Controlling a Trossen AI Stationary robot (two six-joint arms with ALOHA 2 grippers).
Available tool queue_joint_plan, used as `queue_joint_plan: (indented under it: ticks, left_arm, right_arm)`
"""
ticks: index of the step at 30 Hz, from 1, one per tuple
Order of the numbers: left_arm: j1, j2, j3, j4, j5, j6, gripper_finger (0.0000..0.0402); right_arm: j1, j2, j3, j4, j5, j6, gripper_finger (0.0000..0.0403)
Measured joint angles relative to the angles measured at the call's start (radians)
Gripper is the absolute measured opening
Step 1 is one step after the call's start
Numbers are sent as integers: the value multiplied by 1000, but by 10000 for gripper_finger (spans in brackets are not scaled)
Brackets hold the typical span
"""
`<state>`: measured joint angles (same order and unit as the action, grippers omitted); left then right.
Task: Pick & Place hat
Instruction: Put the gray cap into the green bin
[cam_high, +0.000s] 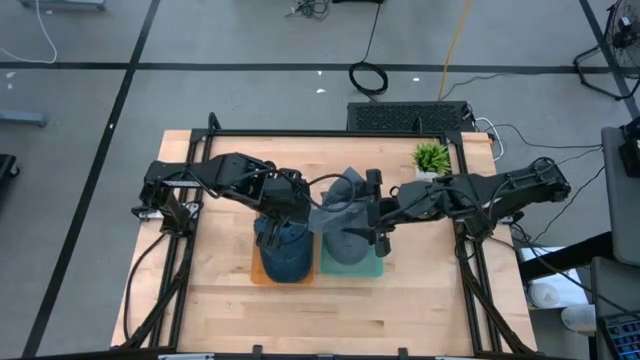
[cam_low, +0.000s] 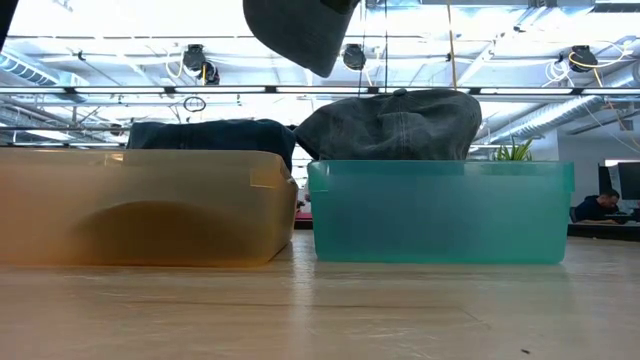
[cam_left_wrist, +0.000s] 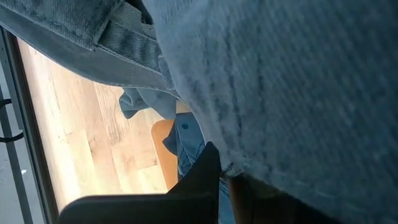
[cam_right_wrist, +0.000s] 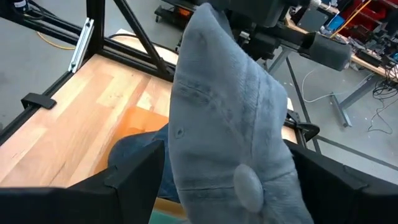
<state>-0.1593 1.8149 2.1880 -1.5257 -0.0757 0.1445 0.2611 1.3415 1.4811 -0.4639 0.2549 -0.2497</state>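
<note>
We find the grey hat (cam_high: 338, 205) lifted between both arms, above the orange bin (cam_low: 140, 205) and teal bin (cam_low: 440, 210). The left gripper (cam_high: 298, 207) is clamped on its edge. The right gripper (cam_high: 377, 212) stands wide, fingers flanking the hat; we cannot confirm contact.

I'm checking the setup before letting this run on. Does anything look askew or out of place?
Only the grey hat: it hangs in the air between the left pincer, shut on it, and the open right pincer, above the teal bin. That bin and the orange bin already hold piled hats rising above their rims. Nothing is spilled.
</note>
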Motion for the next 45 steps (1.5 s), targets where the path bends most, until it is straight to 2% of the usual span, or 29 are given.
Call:
queue_joint_plan:
  ticks: [6, 16, 25, 30, 35, 41, 45]
  left_arm:
    - [0, 0, 0, 0, 0, 0, 8]
    - [1, 0, 0, 2, 0, 0, 8]
    - [1, 0, 0, -7, 0, -9, 8]
    - [1, 0, 0, -24, -2, -29, 8]
    - [0, 0, 0, -25, -16, -61, 11]
    - [14, 0, 0, -36, -21, -143, 16]
    - [35, -9, -1, -44, -53, -200, 47]
  right_arm:
    - [-5, -2, 0, -36, -105, 23, 293]
    - [-5, -2, 0, -49, -102, 29, 245]
    - [-5, -2, 0, -19, -95, 21, 150]
    - [-5, -2, 0, -11, -24, 22, 82]
    - [-5, -2, 0, -12, -21, 28, 11]
    - [-5, -2, 0, -14, -19, 22, 6]
    - [-4, -6, 0, -29, -20, 24, 5]
